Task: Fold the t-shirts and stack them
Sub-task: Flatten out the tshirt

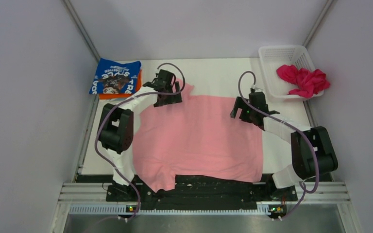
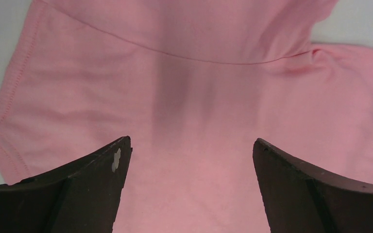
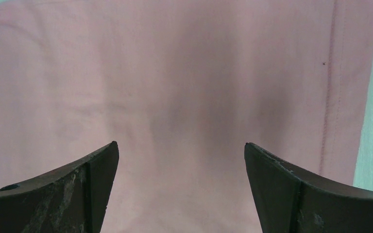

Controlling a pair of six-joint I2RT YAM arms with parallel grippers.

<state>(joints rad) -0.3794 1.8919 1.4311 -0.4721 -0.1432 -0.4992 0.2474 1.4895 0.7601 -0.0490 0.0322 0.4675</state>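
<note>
Pink t-shirt lies spread out flat across the middle of the white tabletop, its near edge hanging over the dark rail at the front where the two arms are bolted. One sleeve sticks out at the far left corner and another droops at the near left.

Over that far left shoulder hangs the left claw, jaws spread wide with nothing between them; its own camera looks down at a slant on the sleeve and shoulder seam, with pink cloth filling the gap between the two dark fingers. On the other side, the right claw hangs over the right edge of the shirt, also wide open and holding nothing, and from its wrist you see smooth cloth and a stitched hem running along the right, with bare tabletop just past it.

Off at the far left corner sits a folded blue t-shirt with white lettering, resting on top of a folded orange t-shirt whose edge peeks out below it. At the far right corner a white basket holds a crumpled magenta t-shirt, part of it spilling over the rim.
</note>
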